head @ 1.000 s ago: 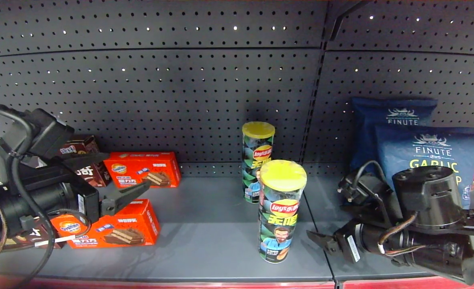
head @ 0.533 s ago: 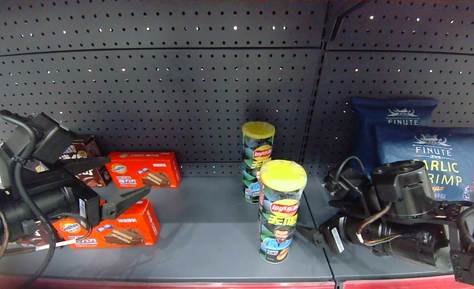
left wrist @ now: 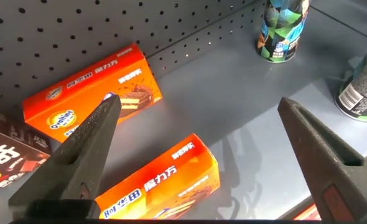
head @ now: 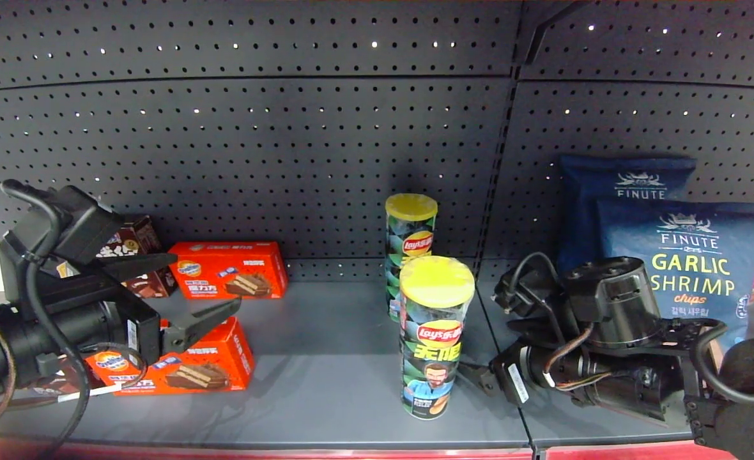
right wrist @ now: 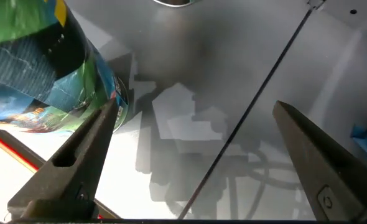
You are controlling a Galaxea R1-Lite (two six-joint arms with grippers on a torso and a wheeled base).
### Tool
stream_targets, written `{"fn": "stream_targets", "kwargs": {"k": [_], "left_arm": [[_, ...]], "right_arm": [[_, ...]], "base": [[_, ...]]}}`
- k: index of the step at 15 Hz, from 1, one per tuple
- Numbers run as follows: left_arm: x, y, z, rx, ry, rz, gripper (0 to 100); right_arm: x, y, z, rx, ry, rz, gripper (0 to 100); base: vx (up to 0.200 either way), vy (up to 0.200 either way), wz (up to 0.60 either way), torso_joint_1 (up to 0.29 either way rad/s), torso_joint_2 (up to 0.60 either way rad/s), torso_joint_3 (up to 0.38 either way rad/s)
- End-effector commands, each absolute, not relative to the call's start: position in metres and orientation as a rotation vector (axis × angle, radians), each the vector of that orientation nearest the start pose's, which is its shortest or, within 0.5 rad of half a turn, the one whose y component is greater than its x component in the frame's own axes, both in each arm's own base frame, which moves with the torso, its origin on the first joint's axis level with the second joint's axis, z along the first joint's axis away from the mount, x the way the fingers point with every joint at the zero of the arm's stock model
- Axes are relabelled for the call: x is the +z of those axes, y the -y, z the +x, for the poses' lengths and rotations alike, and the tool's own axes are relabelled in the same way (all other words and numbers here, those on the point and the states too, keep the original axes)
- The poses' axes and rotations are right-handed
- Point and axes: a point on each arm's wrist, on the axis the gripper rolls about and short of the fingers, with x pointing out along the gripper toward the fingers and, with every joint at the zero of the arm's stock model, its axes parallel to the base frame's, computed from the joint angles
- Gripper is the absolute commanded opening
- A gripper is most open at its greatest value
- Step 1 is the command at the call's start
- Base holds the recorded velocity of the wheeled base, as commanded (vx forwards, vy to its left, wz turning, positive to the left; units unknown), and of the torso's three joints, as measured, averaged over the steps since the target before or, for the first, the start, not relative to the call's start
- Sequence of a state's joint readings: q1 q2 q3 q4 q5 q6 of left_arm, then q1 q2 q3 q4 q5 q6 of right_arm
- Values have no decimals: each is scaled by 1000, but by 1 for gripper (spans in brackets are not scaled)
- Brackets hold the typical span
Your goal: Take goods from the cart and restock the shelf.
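**Position.** The front chip can [head: 436, 335] stands upright on the shelf [head: 332, 377], close to the front lip and directly ahead of a second can [head: 410, 249].

**Right gripper** [right wrist: 196, 112]: the fingers are spread wide and hold nothing. One finger lies low beside the front can's base, apparently touching it (contact not certain).

**Left gripper** [head: 197, 284]: the fingers are likewise released and empty, hovering above the nearer orange box [head: 192, 374].

**Hazards noted.**
- The front can is tall and narrow. A sideways sweep by the right finger low on its wall could topple it or slide it over the lip.
- A push rearward would drive it into the second can.
- The left fingers, lowered carelessly, could shove the box outward.
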State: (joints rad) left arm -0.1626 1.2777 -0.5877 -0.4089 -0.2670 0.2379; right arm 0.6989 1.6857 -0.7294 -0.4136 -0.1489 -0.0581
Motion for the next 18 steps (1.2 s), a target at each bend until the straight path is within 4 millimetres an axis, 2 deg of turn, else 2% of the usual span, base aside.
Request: {"fn": "stream_targets", "kwargs": {"k": [1, 7, 12, 18], "left_arm": [[205, 37, 191, -458, -233, 218, 100], [199, 37, 187, -460, -251, 215, 100], [199, 37, 187, -461, -251, 215, 100], [198, 37, 187, -460, -254, 213, 100]], "right_arm": [[144, -183, 222, 553, -490, -284, 100], [143, -186, 226, 535, -489, -289, 100], [152, -180, 221, 530, -463, -275, 100], [155, -189, 224, 548, -447, -274, 100]], "base": [[0, 0, 0, 0, 0, 0], [0, 0, 0, 0, 0, 0], [0, 0, 0, 0, 0, 0], [0, 0, 0, 0, 0, 0]]}}
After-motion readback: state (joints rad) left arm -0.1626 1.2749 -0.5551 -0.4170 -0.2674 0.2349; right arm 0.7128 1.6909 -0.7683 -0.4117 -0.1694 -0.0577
